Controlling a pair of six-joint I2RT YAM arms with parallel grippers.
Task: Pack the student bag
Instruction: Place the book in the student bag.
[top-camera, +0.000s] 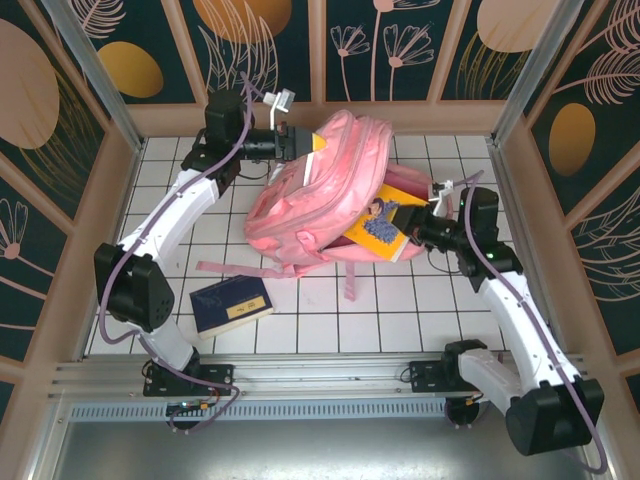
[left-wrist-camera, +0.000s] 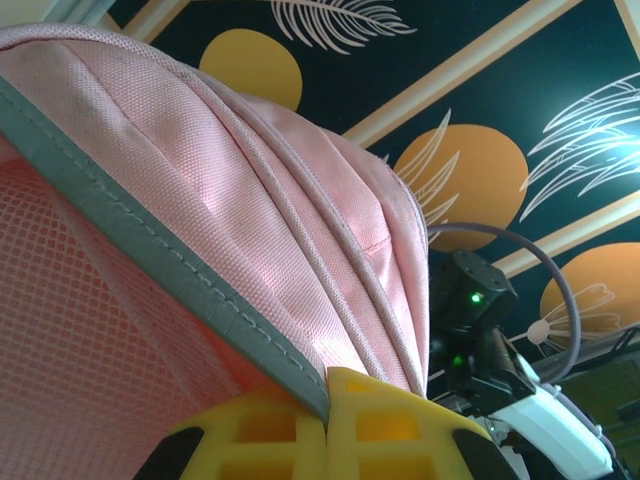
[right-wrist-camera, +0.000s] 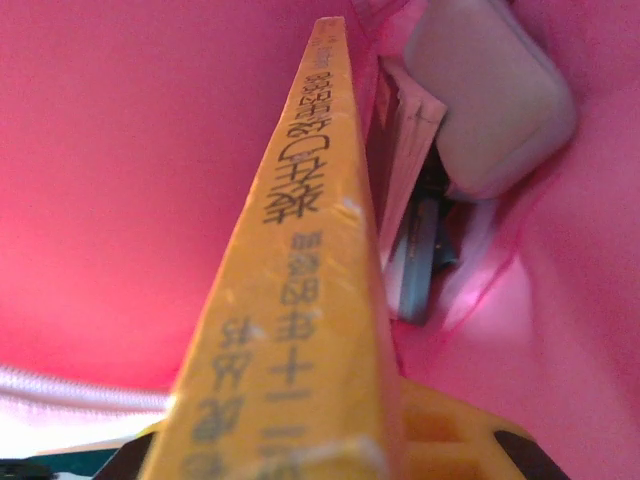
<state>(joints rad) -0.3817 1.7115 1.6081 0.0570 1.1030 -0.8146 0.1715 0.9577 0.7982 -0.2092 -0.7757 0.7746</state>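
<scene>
The student bag (top-camera: 318, 195), a large pink backpack, lies in the middle of the table with its mouth facing right. My left gripper (top-camera: 300, 143) is shut on the bag's upper opening edge; in the left wrist view the yellow fingers (left-wrist-camera: 400, 425) pinch the grey trim (left-wrist-camera: 150, 240) of the bag (left-wrist-camera: 260, 180). My right gripper (top-camera: 418, 226) is shut on a yellow book (top-camera: 383, 220) that sticks halfway into the bag's mouth. The right wrist view looks along the book's spine (right-wrist-camera: 300, 290) into the pink interior (right-wrist-camera: 130, 180), with my right gripper (right-wrist-camera: 300, 455) shut on the book.
A dark blue book (top-camera: 232, 303) lies on the tiles at the front left. A pink strap (top-camera: 235, 270) trails from the bag toward it. Inside the bag sit a grey pouch (right-wrist-camera: 490, 95) and upright flat items (right-wrist-camera: 415, 260). Patterned walls enclose the table.
</scene>
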